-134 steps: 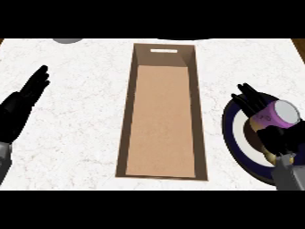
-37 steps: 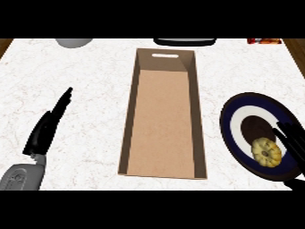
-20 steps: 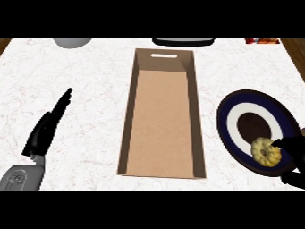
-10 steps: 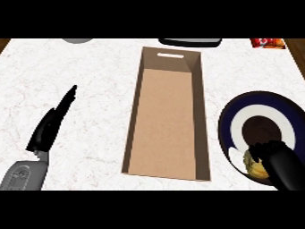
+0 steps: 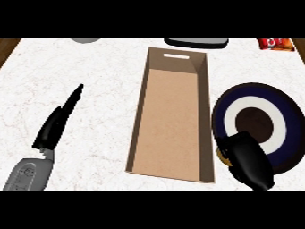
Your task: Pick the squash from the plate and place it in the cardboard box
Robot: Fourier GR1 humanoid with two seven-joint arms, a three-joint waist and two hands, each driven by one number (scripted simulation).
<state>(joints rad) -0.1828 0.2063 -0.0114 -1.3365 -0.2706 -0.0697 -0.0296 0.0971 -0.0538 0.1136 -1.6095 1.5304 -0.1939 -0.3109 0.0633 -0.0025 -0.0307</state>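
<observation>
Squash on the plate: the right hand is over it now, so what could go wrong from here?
1. The right hand covers nearly all of the squash, so the hold cannot be checked; it may slip on lifting.
2. The squash sits at the plate edge nearest the cardboard box; a low carry could catch the box wall.
3. The box is narrow, so a release off-centre might land on its rim.
</observation>
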